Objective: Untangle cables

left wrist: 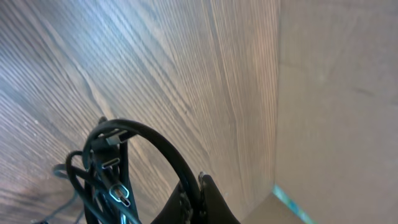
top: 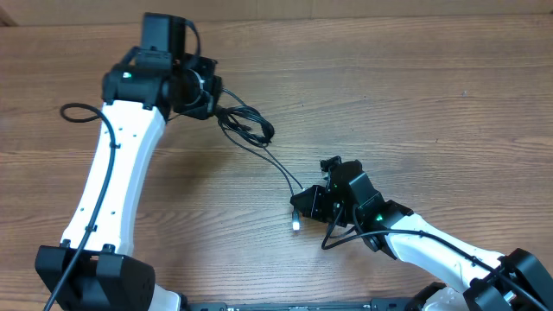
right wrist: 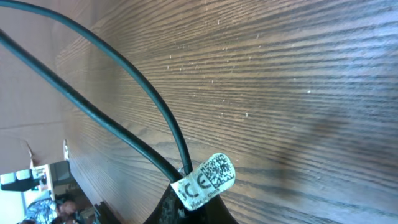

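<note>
Our left gripper is closed on the thin black flexible cables tangled just beside it; well apart from it, our right gripper pinches two strands. Pulling too hard may cinch the knot or slip the strands.

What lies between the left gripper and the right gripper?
In the overhead view, the cables: a looped bunch at the left gripper, then two thin strands running to the right gripper over the wooden table.

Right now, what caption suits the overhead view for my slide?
Left end effector holds the cable bundle; two cable strands run to the right end effector over the wooden table.
</note>
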`<move>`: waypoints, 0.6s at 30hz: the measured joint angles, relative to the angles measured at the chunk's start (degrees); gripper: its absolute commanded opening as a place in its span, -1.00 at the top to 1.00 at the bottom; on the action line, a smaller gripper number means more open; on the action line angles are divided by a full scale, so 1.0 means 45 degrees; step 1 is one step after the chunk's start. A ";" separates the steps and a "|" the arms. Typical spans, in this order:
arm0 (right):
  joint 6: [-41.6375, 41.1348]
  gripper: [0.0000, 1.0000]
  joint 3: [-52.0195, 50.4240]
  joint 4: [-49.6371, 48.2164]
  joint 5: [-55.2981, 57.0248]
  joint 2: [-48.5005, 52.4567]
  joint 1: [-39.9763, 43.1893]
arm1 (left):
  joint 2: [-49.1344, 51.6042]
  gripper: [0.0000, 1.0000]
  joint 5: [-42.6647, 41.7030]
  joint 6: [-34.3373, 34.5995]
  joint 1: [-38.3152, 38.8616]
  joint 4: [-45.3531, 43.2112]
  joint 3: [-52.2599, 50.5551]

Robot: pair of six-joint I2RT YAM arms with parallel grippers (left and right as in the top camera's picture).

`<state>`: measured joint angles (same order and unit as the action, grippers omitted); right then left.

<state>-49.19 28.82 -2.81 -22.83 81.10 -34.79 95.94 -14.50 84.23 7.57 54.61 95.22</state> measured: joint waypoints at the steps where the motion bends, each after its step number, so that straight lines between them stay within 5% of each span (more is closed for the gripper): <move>1: 0.0092 0.93 0.0000 0.0015 -0.0102 0.0000 0.0160 | 0.0000 0.91 0.0000 -0.0058 -0.0102 0.0000 0.0000; 4: 0.0272 0.89 0.0000 0.0063 -0.0243 0.0000 0.0719 | 0.0000 0.92 -0.0005 -0.0146 -0.0291 0.0010 0.0000; 5: 0.0287 0.49 0.0000 0.0112 -0.0282 0.0000 0.0971 | 0.0000 0.92 -0.0010 -0.0155 -0.0291 0.0010 0.0000; 6: 0.0257 -0.46 0.0000 0.0175 -0.0296 0.0000 0.1185 | 0.0000 0.92 -0.0010 -0.0175 -0.0287 0.0010 0.0000; 7: 0.0330 -1.00 -0.0005 0.0296 -0.0418 0.0000 0.1472 | 0.0000 0.91 -0.0005 -0.0185 -0.0287 0.0015 0.0000; 18: 0.1078 -1.00 -0.0015 -0.0573 -0.5051 -0.0155 0.5416 | 0.0000 0.89 0.0000 -0.0423 0.0539 0.1685 0.0005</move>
<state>-44.34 28.75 -5.39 -45.56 80.40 -10.41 95.94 -14.50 82.32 10.00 62.19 95.24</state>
